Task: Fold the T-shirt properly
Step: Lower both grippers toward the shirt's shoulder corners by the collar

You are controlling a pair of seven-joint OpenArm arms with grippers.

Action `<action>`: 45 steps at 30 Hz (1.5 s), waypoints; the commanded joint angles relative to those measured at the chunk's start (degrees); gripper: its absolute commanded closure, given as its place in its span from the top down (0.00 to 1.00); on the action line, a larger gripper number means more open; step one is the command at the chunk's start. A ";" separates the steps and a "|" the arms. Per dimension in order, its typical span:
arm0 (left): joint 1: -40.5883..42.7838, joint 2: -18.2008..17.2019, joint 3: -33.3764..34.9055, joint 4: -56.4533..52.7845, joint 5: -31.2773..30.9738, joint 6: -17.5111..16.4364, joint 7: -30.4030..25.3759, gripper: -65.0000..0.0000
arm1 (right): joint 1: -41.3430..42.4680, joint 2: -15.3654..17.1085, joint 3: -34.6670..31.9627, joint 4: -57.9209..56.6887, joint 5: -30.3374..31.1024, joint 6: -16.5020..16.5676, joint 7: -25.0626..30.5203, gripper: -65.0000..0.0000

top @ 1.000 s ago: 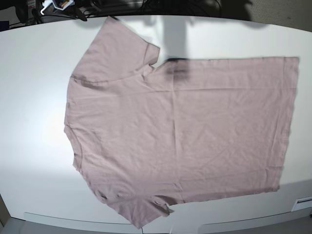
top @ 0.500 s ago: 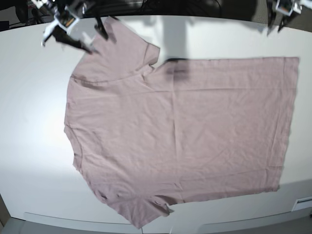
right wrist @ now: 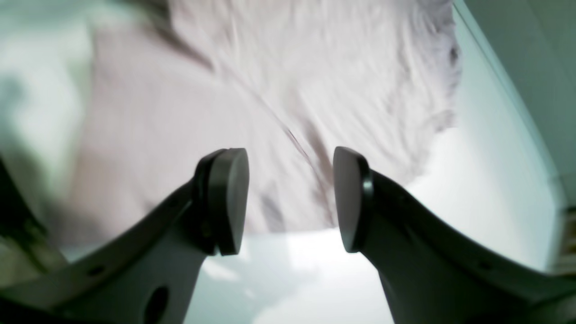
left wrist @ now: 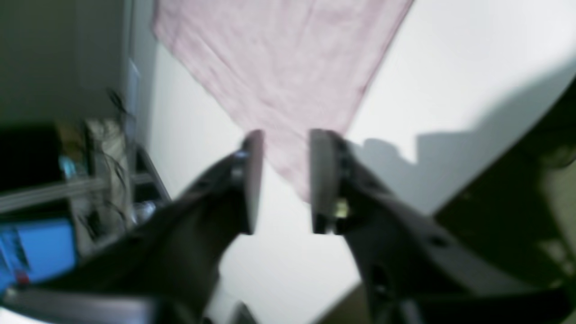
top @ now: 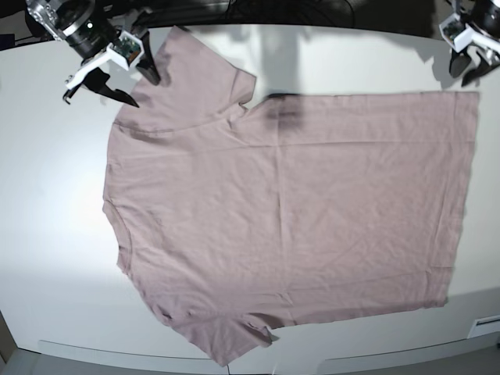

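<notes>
The dusty-pink T-shirt [top: 289, 203] lies spread flat on the white table [top: 47, 195], neck to the left and hem to the right. My right gripper [top: 141, 88] hovers open over the far sleeve at the top left. In the right wrist view that gripper [right wrist: 288, 180] holds nothing, with the sleeve cloth [right wrist: 279, 103] beneath it. At the top right, my left gripper [top: 463, 76] is just beyond the far hem corner. Its jaws [left wrist: 287, 139] stand apart and empty in the blurred left wrist view, over the tip of the shirt corner [left wrist: 288, 81].
Dark cables and clutter [top: 234, 9] line the table's far edge. A small white part [top: 484, 324] sits at the near right edge. Off the table, the left wrist view shows a blue box [left wrist: 40, 247] and shelving.
Both arms came in from the far edge and moved across toward the shirt, the right to the far sleeve, the left to the far hem corner. The left jaws have widened.
</notes>
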 commanded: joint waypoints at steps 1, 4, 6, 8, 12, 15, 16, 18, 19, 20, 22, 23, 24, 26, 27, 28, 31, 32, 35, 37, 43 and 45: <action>0.02 -1.84 -0.46 1.03 -0.44 1.16 -0.26 0.39 | -0.22 1.11 0.37 1.16 -1.25 -0.55 0.81 0.47; -0.31 -4.74 -0.46 0.98 -1.16 1.14 -0.04 0.48 | -0.22 2.69 0.37 2.43 -5.49 -0.61 -5.35 0.47; -0.28 -5.64 -0.42 0.98 -3.43 1.11 -0.09 0.49 | -0.22 3.52 0.37 3.69 -5.40 -0.98 -10.12 0.47; -0.52 -5.62 -0.28 0.87 -5.25 0.79 -0.15 0.50 | -0.22 3.76 0.37 5.18 -5.40 -1.05 -13.29 0.47; -2.58 -7.15 1.18 -3.21 -5.42 0.07 -0.46 0.50 | -0.22 3.72 0.37 9.66 -5.38 -1.01 -15.32 0.47; -4.61 -8.61 3.72 -8.00 -5.38 0.17 -0.22 0.50 | -0.22 3.74 0.37 13.46 -4.72 -1.07 -20.63 0.47; -5.40 -8.66 4.35 -9.03 -5.35 0.33 -0.28 0.49 | -0.22 3.74 0.37 14.58 -4.72 -1.07 -22.27 0.47; -6.97 -8.66 5.25 -10.23 -5.33 0.35 -0.28 0.49 | -0.24 3.74 0.37 16.31 -4.72 -1.07 -24.48 0.47; -7.80 -8.72 5.70 -10.51 -5.35 0.33 -0.24 0.49 | -0.24 3.74 0.37 16.96 -4.72 -1.07 -24.96 0.47; -8.55 -9.07 6.12 -10.69 -5.38 0.35 -0.28 0.49 | -0.22 3.74 0.37 17.46 -4.72 -1.07 -25.03 0.47; -9.68 -10.16 7.39 -10.99 -5.38 0.33 -0.07 0.49 | -0.22 3.74 0.37 18.14 -4.72 -1.07 -25.07 0.47; -10.08 -10.80 8.17 -11.21 -5.35 0.33 0.24 0.49 | -0.24 3.74 0.37 18.27 -4.72 -1.07 -25.42 0.47; -10.34 -11.37 8.98 -11.58 -5.25 0.35 0.81 0.49 | -0.22 3.74 0.37 18.27 -4.72 -1.07 -25.99 0.47; -10.47 -12.35 10.67 -12.83 -1.79 1.44 1.03 0.49 | -0.22 3.74 0.37 18.27 -4.72 -1.16 -27.04 0.47; -10.47 -12.76 11.67 -13.66 0.24 3.21 1.07 0.49 | -0.22 3.74 0.37 18.27 -4.72 -1.25 -27.43 0.47; -10.45 -13.27 12.72 -14.64 2.01 4.98 1.07 0.49 | -0.22 3.74 0.37 18.27 -4.72 -1.46 -27.52 0.47; -10.62 -14.08 15.61 -17.68 5.22 8.26 1.25 0.49 | -0.22 3.74 0.37 18.27 -4.72 -1.86 -27.56 0.47; -11.10 -14.03 16.41 -18.82 6.14 8.70 1.27 0.49 | -0.22 3.74 0.37 18.27 -4.74 -1.95 -27.56 0.47; -13.75 -13.99 18.93 -22.73 6.10 10.84 1.27 0.49 | -0.22 3.74 0.37 18.27 -4.72 -2.32 -27.56 0.47; -16.37 -13.99 20.90 -25.11 6.03 11.45 1.55 0.49 | -0.22 3.74 0.37 18.27 -4.72 -2.32 -27.61 0.47; -21.44 -14.03 25.07 -28.92 6.03 11.47 4.85 0.49 | -0.22 3.74 0.37 18.27 -4.74 -2.32 -28.24 0.47; -21.77 -14.05 25.22 -29.97 6.05 11.45 4.85 0.49 | -0.22 3.74 0.37 18.27 -4.74 -2.32 -28.24 0.47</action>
